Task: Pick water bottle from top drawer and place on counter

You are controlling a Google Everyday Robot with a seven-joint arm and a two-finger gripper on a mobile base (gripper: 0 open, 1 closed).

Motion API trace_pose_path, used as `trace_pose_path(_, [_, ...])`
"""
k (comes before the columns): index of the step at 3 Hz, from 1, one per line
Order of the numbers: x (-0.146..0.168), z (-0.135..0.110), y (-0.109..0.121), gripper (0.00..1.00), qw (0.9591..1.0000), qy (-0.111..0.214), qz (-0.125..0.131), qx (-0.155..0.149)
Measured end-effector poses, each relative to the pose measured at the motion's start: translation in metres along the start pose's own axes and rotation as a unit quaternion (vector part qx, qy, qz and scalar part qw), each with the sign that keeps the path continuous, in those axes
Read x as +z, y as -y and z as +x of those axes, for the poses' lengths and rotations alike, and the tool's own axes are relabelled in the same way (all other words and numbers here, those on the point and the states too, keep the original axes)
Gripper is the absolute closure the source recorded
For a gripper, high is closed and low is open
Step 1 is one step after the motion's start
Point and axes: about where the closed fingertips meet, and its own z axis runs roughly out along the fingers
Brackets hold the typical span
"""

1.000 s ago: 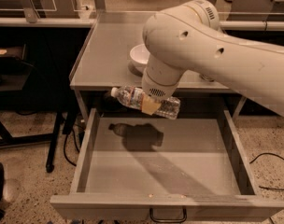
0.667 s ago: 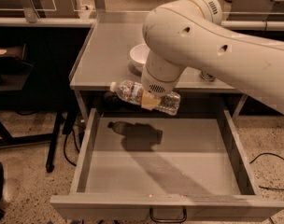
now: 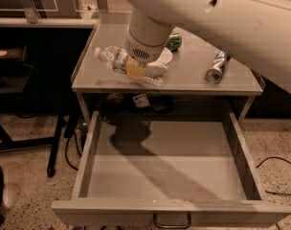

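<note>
The end effector (image 3: 136, 68) is seen below the white wrist, closed across the middle of the water bottle (image 3: 114, 59), which is held nearly on its side, cap to the left. The bottle is carried over the front part of the counter (image 3: 195, 79), just before a white bowl (image 3: 166, 56); a shadow beneath it suggests it is not yet set down. A drinks can (image 3: 216, 67) lies well apart to the right. The top drawer (image 3: 164, 166) is left pulled out, its bottom bare. The pick is judged done; lowering and release are judged to be what is left.
</note>
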Motion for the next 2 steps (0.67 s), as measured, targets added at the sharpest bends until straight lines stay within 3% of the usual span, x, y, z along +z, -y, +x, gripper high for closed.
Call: trace_pose_path(2, [0.052, -0.024, 0.007, 1.0, 0.998, -0.011, -0.035, 0.051])
